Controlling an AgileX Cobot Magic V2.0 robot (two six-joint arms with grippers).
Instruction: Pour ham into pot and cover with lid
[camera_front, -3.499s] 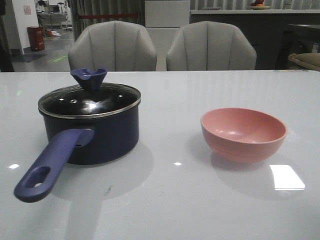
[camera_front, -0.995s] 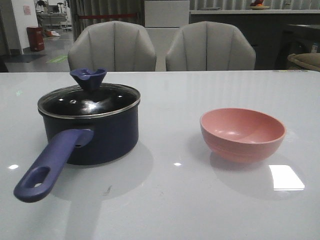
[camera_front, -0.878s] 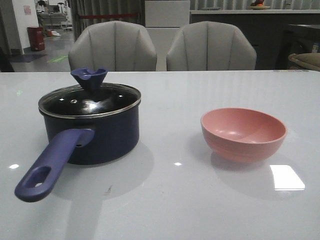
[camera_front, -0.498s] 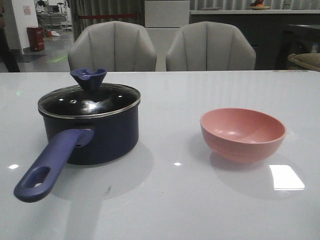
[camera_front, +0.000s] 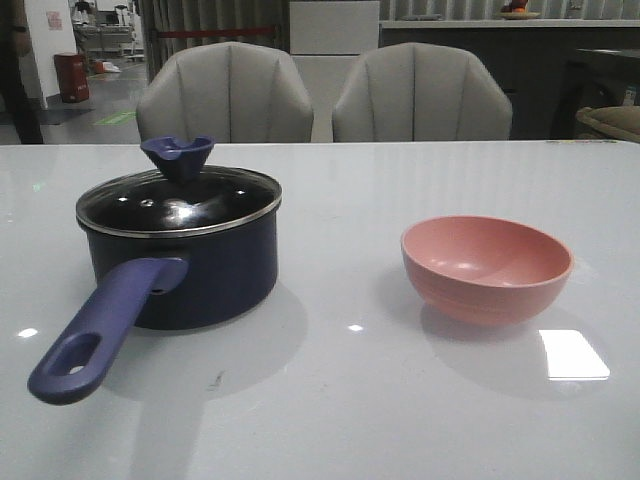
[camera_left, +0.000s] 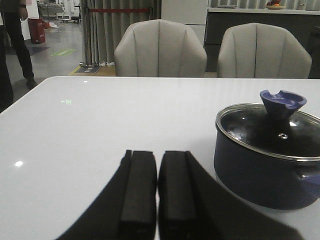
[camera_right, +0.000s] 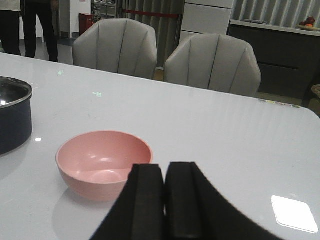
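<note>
The dark navy pot (camera_front: 200, 270) stands at the table's left, its purple-blue handle (camera_front: 100, 330) pointing toward the front edge. The glass lid (camera_front: 178, 200) with its dark blue knob (camera_front: 178, 155) sits on the pot; both also show in the left wrist view, the pot (camera_left: 265, 175) and the lid (camera_left: 270, 127). The pink bowl (camera_front: 487, 268) stands at the right and looks empty; it also shows in the right wrist view (camera_right: 104, 164). No ham shows. My left gripper (camera_left: 158, 157) is shut, empty, near the pot. My right gripper (camera_right: 165, 170) is shut, empty, near the bowl. Neither gripper shows in the front view.
Two grey chairs (camera_front: 225, 92) (camera_front: 422, 92) stand behind the white table (camera_front: 340, 400). A person's legs (camera_left: 12, 45) stand on the floor beyond the table's left end.
</note>
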